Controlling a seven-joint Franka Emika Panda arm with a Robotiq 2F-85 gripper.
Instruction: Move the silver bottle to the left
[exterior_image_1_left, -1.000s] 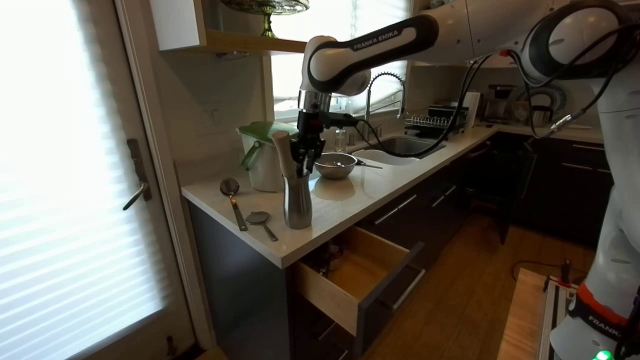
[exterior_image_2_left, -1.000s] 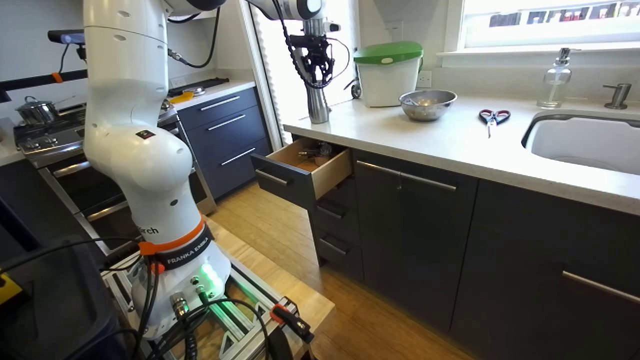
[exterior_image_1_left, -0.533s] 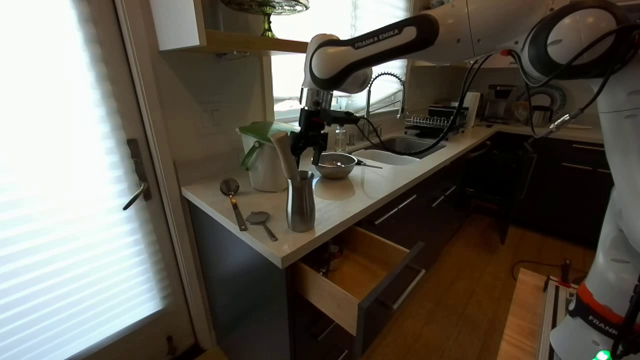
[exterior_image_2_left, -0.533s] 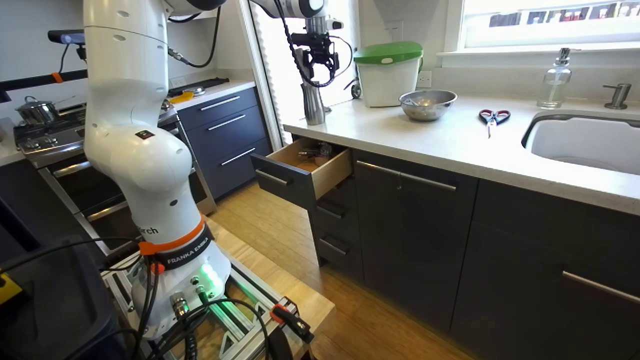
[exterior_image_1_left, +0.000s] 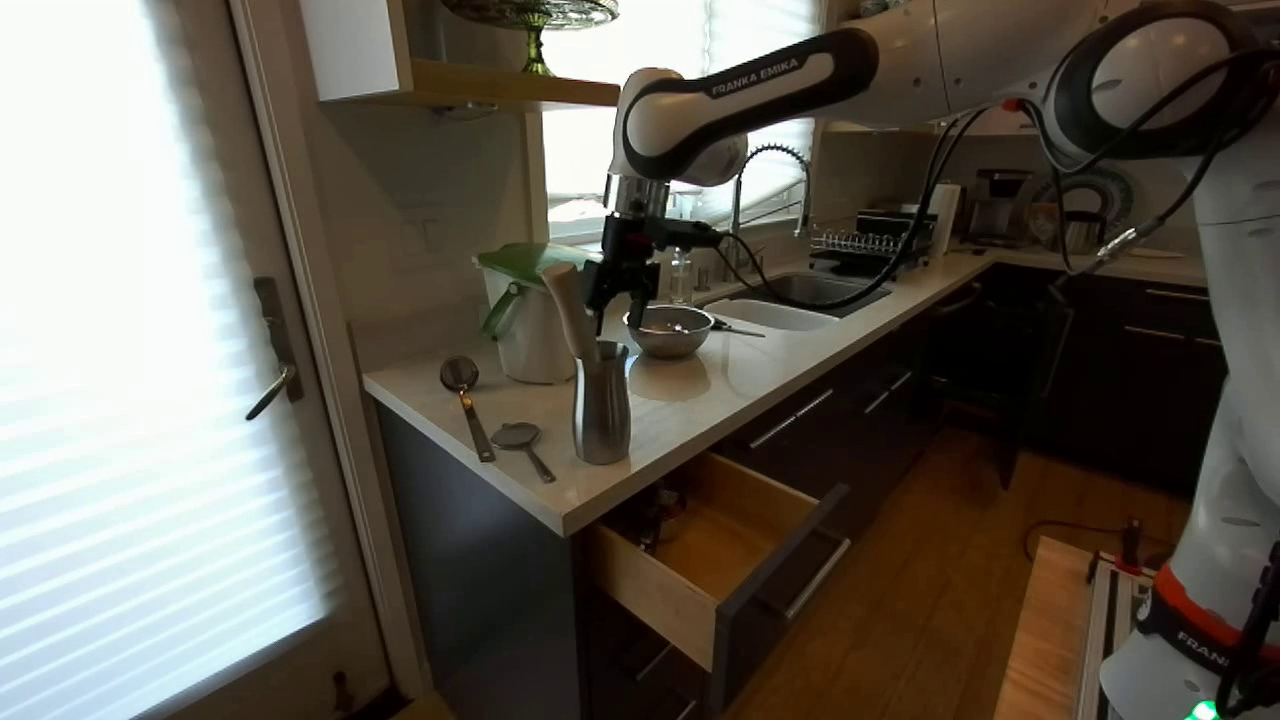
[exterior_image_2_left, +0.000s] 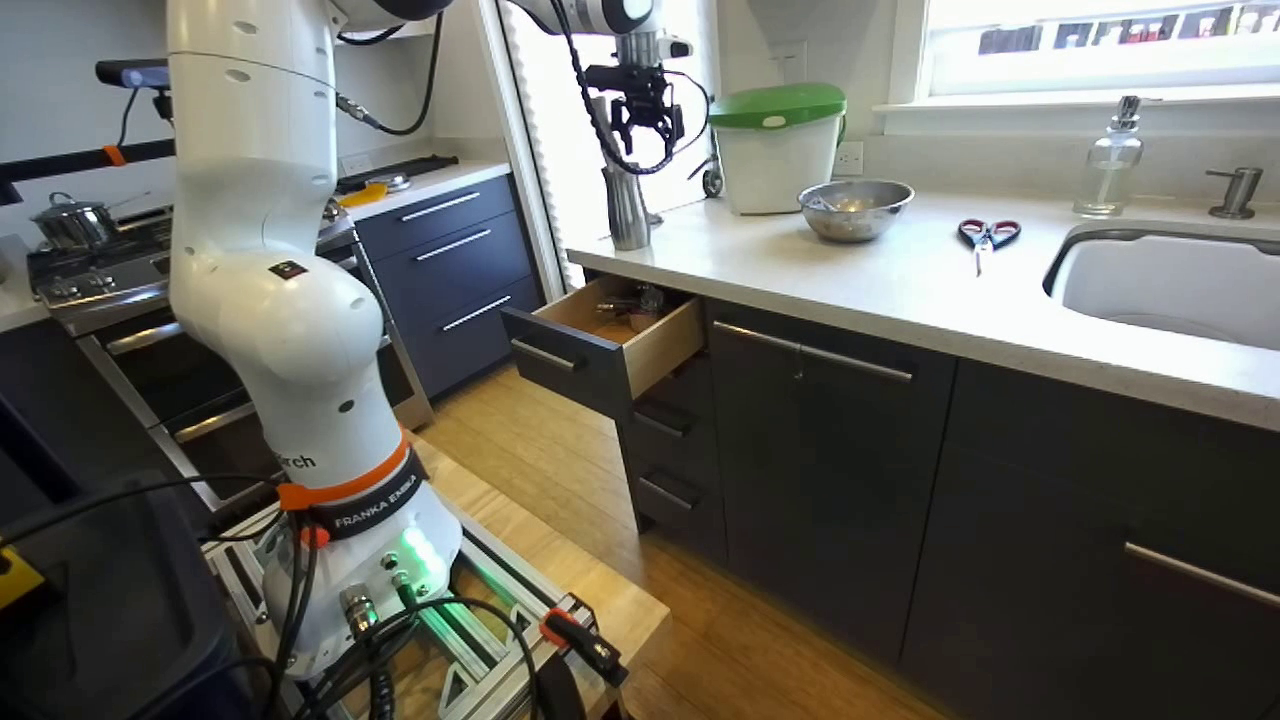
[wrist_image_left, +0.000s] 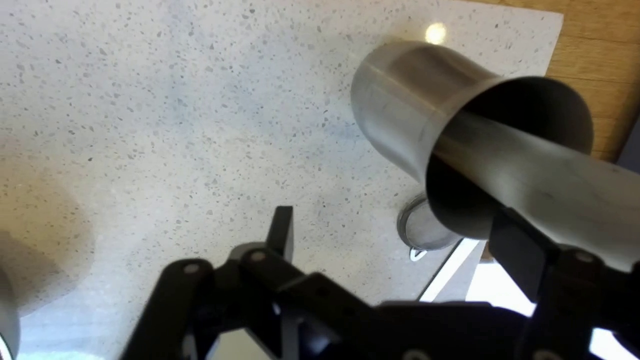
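The silver bottle (exterior_image_1_left: 602, 410) stands on the counter near its corner, with a pale wooden stick (exterior_image_1_left: 568, 305) leaning out of its mouth. In the wrist view the bottle (wrist_image_left: 395, 100) is at the upper right, its dark opening facing the camera. My gripper (exterior_image_1_left: 618, 322) hangs just above the bottle's rim, beside the stick, jaws spread wide with nothing between them. From the wrist, one finger of the gripper (wrist_image_left: 397, 235) overlaps the stick's lower edge; whether they touch I cannot tell. In an exterior view the bottle (exterior_image_2_left: 628, 212) looks upright below the gripper (exterior_image_2_left: 645, 140).
Behind the bottle are a white container with a green lid (exterior_image_1_left: 525, 325) and a metal bowl (exterior_image_1_left: 670, 335). A ladle-like strainer (exterior_image_1_left: 459, 373) and a smaller strainer (exterior_image_1_left: 516, 435) lie beside it. An open drawer (exterior_image_1_left: 655, 590) juts out below the counter edge. Scissors (exterior_image_2_left: 985, 235) lie near the sink.
The jaws have opened from around the bottle's rim and the gripper has risen slightly and shifted away. The bottle has settled from a slight tilt to upright, a little nearer the counter's front edge.
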